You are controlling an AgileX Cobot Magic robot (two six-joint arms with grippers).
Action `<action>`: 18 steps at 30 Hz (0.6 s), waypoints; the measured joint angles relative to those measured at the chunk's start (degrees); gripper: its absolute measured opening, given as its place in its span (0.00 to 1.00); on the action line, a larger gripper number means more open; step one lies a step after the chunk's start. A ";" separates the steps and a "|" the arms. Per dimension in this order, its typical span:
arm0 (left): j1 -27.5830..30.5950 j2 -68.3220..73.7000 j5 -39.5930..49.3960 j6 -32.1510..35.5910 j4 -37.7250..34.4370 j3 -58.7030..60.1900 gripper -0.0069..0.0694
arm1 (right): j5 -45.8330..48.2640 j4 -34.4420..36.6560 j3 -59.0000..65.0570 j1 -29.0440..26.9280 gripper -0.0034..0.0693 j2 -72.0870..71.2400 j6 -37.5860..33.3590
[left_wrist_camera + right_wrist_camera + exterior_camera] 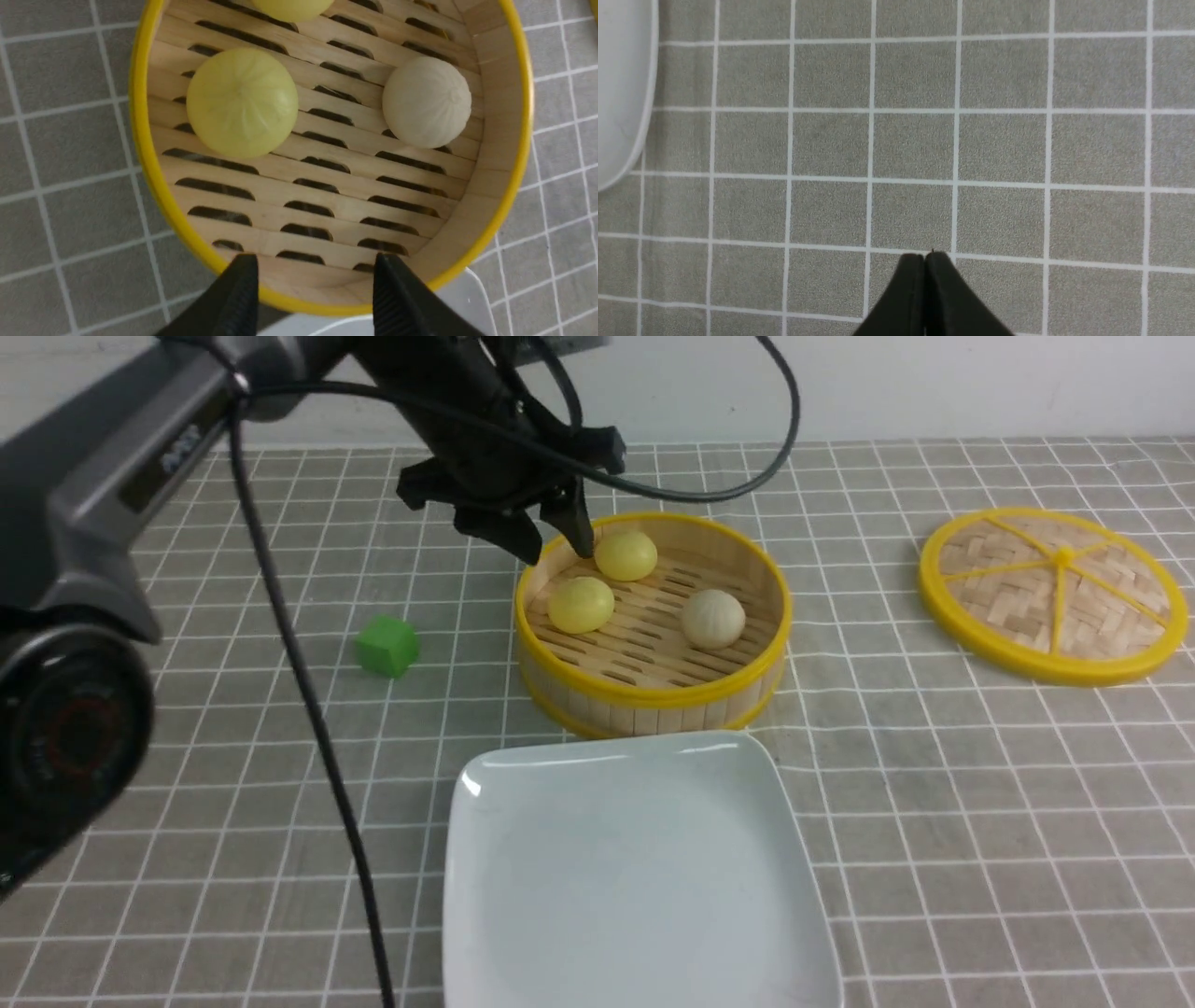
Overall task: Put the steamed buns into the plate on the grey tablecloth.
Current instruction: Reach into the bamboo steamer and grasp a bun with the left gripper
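With my left gripper (pixel 557 549) spread empty at the steamer basket's (pixel 653 695) far rim, my right gripper (pixel 927 255) clenched on nothing, and all three steamed buns (pixel 581 604) in that basket beyond the plate (pixel 607 753) at the grey tablecloth's (pixel 934 803) near edge, I judged the first pick needed lowering astride one.

Grey tablecloth (pixel 934 784): plate (pixel 635 896), steamer (pixel 653 705), lid (pixel 1053 593), green cube (pixel 387 646)
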 joint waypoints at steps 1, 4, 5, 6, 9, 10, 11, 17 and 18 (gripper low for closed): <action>-0.35 3.09 0.82 -0.16 0.42 -3.44 0.56 | -0.14 0.29 0.00 0.00 0.07 0.80 -0.05; -0.56 7.88 1.40 -0.82 1.77 -8.53 0.56 | -0.39 0.34 0.00 0.00 0.08 1.18 -0.11; -0.56 8.43 1.40 -1.01 2.04 -8.79 0.56 | -0.46 0.34 0.00 0.00 0.08 1.18 -0.11; -0.56 9.92 1.35 -1.51 3.08 -10.34 0.56 | -1.10 0.34 0.00 0.00 0.08 1.18 -0.11; -0.56 12.44 1.42 -2.02 4.88 -11.89 0.56 | -2.49 0.34 -0.05 0.00 0.08 1.18 -0.14; -0.56 13.57 1.59 -2.15 6.03 -12.11 0.56 | -3.01 0.34 -0.05 0.00 0.09 1.18 -0.14; -0.56 14.26 1.72 -2.14 6.57 -12.18 0.56 | -3.20 0.36 -0.05 0.00 0.09 1.18 -0.14; -0.56 15.86 0.91 -2.16 6.91 -12.41 0.56 | -3.36 0.51 -0.05 0.00 0.09 1.18 -0.14; -0.56 15.86 0.91 -2.16 6.57 -12.58 0.56 | -3.36 0.51 -0.05 0.00 0.09 1.18 -0.14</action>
